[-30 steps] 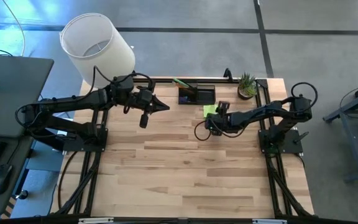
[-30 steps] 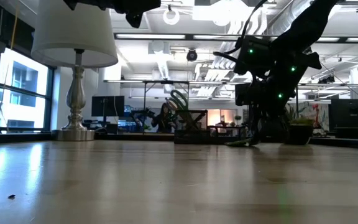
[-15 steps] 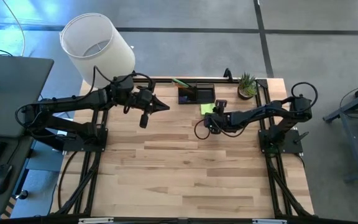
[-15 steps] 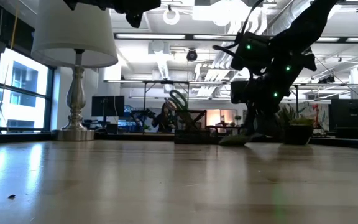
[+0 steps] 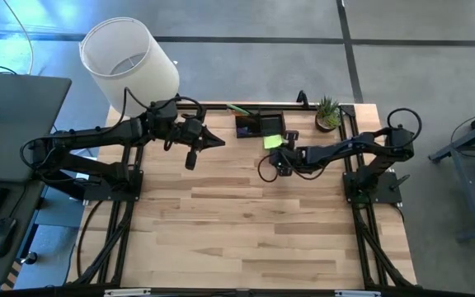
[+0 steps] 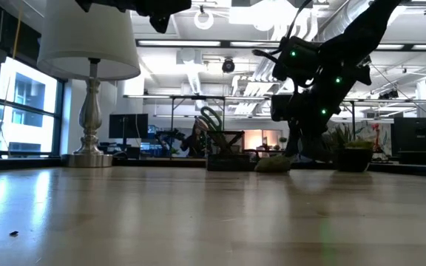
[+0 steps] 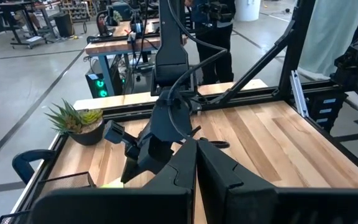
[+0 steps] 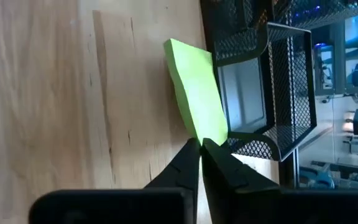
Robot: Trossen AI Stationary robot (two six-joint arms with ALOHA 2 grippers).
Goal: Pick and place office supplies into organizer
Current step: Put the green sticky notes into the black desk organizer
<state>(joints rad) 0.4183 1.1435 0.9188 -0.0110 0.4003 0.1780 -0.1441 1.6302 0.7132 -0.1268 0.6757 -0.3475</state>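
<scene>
1. My right gripper [image 8: 200, 144] is clamped on one corner of the lime-green sticky-note pad [image 8: 194, 98]; its fingers [image 8: 185, 160] are pressed together on the pad's edge. In the high view the pad [image 5: 272, 141] is just in front of the black mesh organizer [image 5: 261, 125], tilted, and I cannot tell if it touches the wood.
2. The organizer stands at the far edge of the table, with green-handled scissors [image 5: 239, 109] leaning out of it. A small potted plant [image 5: 327, 113] is near it, toward the right far corner.
3. My left gripper [image 5: 214, 142] waits with fingers together, above the table's left far part, beside the white-shaded lamp [image 5: 128, 59].
4. The wooden table [image 5: 246, 231] is bare over its middle and near half, so there is wide room there.
5. Behind the table I see a big workshop hall with a grey floor, other benches and ceiling lights.
6. At the left, a dark desk [image 5: 15, 115] stands near the table's edge.
</scene>
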